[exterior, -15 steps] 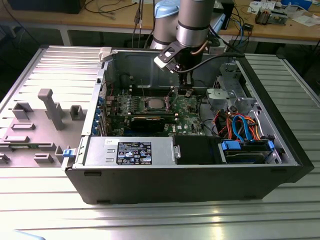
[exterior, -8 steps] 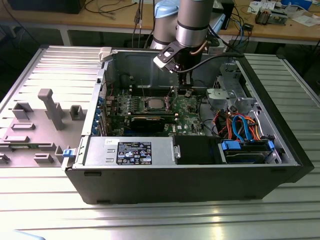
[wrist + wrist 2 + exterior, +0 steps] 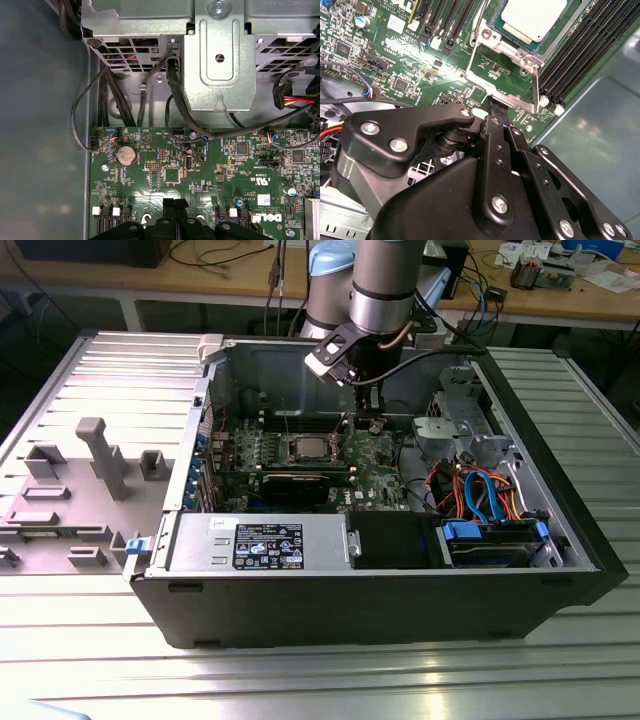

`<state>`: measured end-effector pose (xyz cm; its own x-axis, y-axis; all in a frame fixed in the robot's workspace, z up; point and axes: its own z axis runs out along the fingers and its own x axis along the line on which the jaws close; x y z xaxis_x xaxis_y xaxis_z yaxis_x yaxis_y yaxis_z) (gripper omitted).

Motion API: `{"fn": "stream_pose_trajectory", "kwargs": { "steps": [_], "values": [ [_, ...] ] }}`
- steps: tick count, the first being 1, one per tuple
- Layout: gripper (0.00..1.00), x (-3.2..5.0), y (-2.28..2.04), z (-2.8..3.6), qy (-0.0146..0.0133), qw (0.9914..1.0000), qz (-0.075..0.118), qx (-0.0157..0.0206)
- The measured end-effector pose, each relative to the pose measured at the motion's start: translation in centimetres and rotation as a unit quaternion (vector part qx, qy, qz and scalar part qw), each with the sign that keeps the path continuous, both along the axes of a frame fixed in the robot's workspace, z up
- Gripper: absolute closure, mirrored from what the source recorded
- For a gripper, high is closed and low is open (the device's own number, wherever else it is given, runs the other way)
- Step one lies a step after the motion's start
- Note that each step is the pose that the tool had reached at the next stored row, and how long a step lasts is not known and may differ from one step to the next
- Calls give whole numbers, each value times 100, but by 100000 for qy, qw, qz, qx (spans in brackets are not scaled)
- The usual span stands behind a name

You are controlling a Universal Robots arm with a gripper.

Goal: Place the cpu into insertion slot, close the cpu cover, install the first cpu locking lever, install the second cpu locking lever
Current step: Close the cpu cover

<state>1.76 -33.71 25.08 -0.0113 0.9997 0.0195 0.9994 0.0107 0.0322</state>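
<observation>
So the cpu (image 3: 535,17) is already sitting in the insertion slot (image 3: 486,35), roughly mid-way across the green board (image 3: 395,60), which means I'm reading this as the cover step. The cpu cover (image 3: 517,102) is standing tilted up off the socket. The gripper (image 3: 497,112) is sitting clenched with its tips right against the cover's free edge, though I can't tell if it's actually pinching it. I'm guessing swinging it down is calling for a gentle arc toward the chip, clearing the memory slots (image 3: 580,55) alongside.
</observation>
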Motion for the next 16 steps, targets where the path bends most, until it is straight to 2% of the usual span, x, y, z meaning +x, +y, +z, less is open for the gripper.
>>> {"fn": "stream_pose_trajectory", "kwargs": {
  "steps": [12, 16],
  "values": [
    [89, -1, 0, 0, 2, 100000, 0, 1],
    [89, -27, 0, 0, -1, 100000, 1, 1]
  ]
}}
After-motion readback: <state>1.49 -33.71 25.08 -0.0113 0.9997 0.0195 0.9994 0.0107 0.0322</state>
